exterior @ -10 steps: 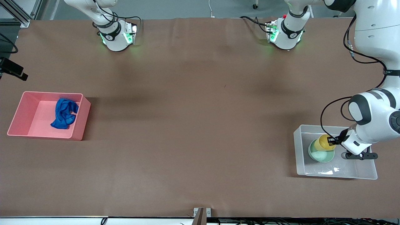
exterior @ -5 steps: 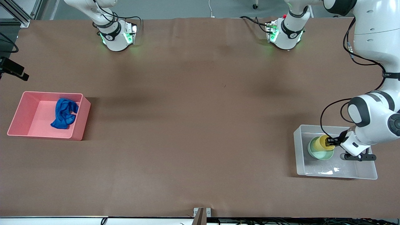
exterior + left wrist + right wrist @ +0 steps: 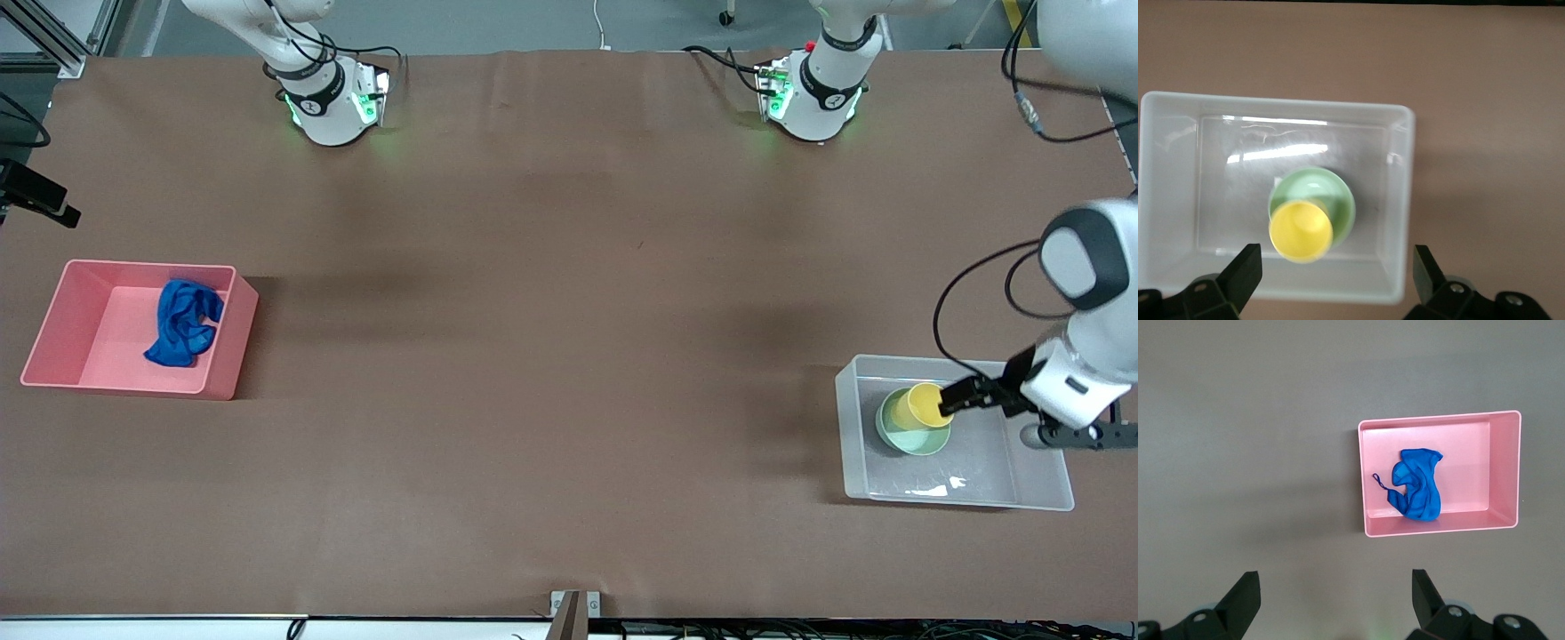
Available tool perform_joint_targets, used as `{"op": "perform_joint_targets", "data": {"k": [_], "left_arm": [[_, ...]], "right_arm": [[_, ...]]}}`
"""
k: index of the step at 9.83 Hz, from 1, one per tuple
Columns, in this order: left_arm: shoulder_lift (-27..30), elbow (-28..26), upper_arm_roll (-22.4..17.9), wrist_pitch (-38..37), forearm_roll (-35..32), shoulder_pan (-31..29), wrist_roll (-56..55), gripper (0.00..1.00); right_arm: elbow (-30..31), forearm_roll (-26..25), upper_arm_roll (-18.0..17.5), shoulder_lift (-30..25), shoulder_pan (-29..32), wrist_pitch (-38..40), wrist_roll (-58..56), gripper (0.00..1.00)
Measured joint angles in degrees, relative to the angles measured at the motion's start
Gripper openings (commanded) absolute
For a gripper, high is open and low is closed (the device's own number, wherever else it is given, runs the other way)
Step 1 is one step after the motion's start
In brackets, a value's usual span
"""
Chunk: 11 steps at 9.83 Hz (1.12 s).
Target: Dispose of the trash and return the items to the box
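Note:
The yellow cup [image 3: 922,404] stands in the mint-green bowl [image 3: 916,437] inside the clear box [image 3: 978,467] at the left arm's end of the table. My left gripper [image 3: 957,397] is open and empty, up over the box just beside the cup. In the left wrist view the cup [image 3: 1301,231], the bowl [image 3: 1335,200] and the box [image 3: 1403,200] lie below the open left gripper [image 3: 1336,277]. The blue rag [image 3: 184,322] lies in the pink bin [image 3: 89,333]. My right gripper [image 3: 1336,600] is open and empty, high over bare table, with the rag [image 3: 1419,490] below in its view.
The pink bin [image 3: 1501,480] sits at the right arm's end of the table. The brown table surface [image 3: 569,356] spreads wide between the two bins. Both arm bases [image 3: 329,107] stand along the table edge farthest from the front camera.
My left gripper has let go of the cup's rim, risen and drawn back toward the left arm's end. The cup stays in the bowl. The rag has not moved.

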<state>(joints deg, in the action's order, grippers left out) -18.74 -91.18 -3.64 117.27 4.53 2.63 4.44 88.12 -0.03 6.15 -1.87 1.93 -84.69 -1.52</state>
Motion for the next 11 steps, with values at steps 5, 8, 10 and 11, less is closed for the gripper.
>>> {"op": "perform_joint_targets", "data": {"k": [5,8,10,11], "left_arm": [[21.7,-0.7,4.2,-24.7,-2.5,0.3,-5.6,1.0],[25.7,-0.6,4.4,-27.0,-3.6,0.2,-5.9,1.0],[24.6,1.2,5.3,-29.0,-3.6,0.2,-6.0,1.0],[22.8,4.2,5.5,-31.9,-3.6,0.2,-6.1,1.0]], "right_arm": [[0.0,0.0,0.1,-0.1,0.0,0.4,-0.1,1.0],[0.0,0.0,0.1,-0.1,0.0,0.4,-0.1,1.0],[0.0,0.0,0.1,-0.1,0.0,0.4,-0.1,1.0],[0.0,0.0,0.1,-0.1,0.0,0.5,-0.1,1.0]]}}
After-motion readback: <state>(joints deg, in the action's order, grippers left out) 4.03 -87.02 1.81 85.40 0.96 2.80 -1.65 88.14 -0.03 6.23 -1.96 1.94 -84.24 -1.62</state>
